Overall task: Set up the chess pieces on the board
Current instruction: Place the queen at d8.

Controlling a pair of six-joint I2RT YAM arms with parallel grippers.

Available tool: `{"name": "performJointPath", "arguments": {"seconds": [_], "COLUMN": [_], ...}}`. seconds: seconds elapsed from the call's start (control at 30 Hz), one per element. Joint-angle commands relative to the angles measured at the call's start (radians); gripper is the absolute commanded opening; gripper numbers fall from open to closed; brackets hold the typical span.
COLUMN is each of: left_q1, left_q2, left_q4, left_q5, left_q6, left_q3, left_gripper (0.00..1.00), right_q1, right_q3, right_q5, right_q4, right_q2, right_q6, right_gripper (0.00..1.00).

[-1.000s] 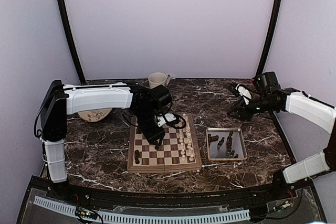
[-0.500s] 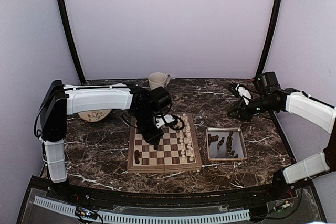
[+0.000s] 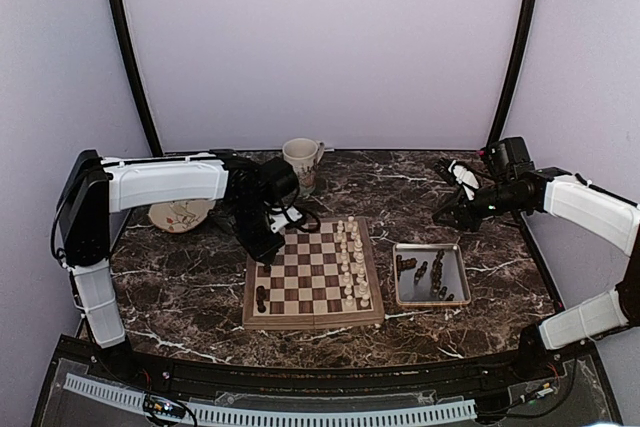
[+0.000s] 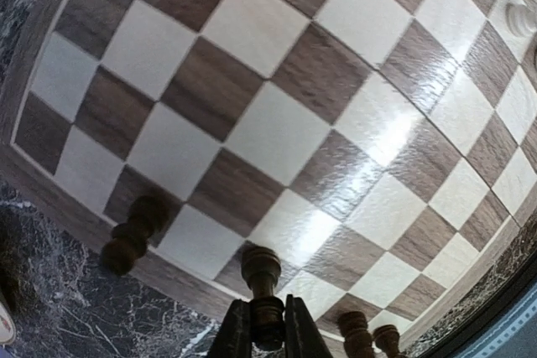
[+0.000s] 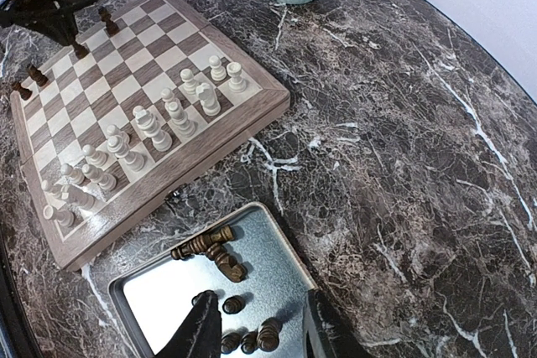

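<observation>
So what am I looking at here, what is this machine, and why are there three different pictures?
It is a robot with a left arm and a right arm, bolted to a marble table. One picture looks down from above. The other two come from a small camera on each wrist. On the table lie a chess board, a metal tray of dark pieces, a mug and a plate. Cream chessmen already stand on the board. The left end effector, a two-finger pincer, is shut on one dark piece at the board's edge. The right end effector hangs open near the tray, holding nothing.
</observation>
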Motion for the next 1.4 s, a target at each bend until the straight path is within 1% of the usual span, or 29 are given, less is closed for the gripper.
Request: {"name": "performJointPath", "arguments": {"seconds": [0.0,0.2,0.5,0.83,1.37], "left_q1": [0.057,0.078,0.079,0.078,0.078], "left_q2": [-0.05,-0.048,-0.049,-0.035,-0.033], "left_q4": [-0.038,-0.033,-0.041,-0.064,-0.048], "left_q5": [-0.063,-0.032,0.105,0.086,0.094], "left_q6": [-0.058,-0.06,-0.052,-0.05,-0.051], "left_q3": [0.006,0.015,-0.004,-0.019,-0.019], "left_gripper": [0.02,0.02,0.02,0.02,0.11], "right_q1": [-0.001,-0.002,-0.002,-0.002,-0.001], "right_q3": [-0.006,-0.008,-0.005,-0.005,-0.003], "right_q5": [-0.011,-0.008,-0.009,-0.008,-0.007], "right_q4": [-0.01,-0.01,-0.012,-0.014,-0.015], "right_q2": [0.002,0.005,0.021,0.03,0.035], "right_q6": [-0.01,-0.01,-0.013,-0.015,-0.017], "right_gripper": [0.34,0.33,0.34,0.34,0.34]}}
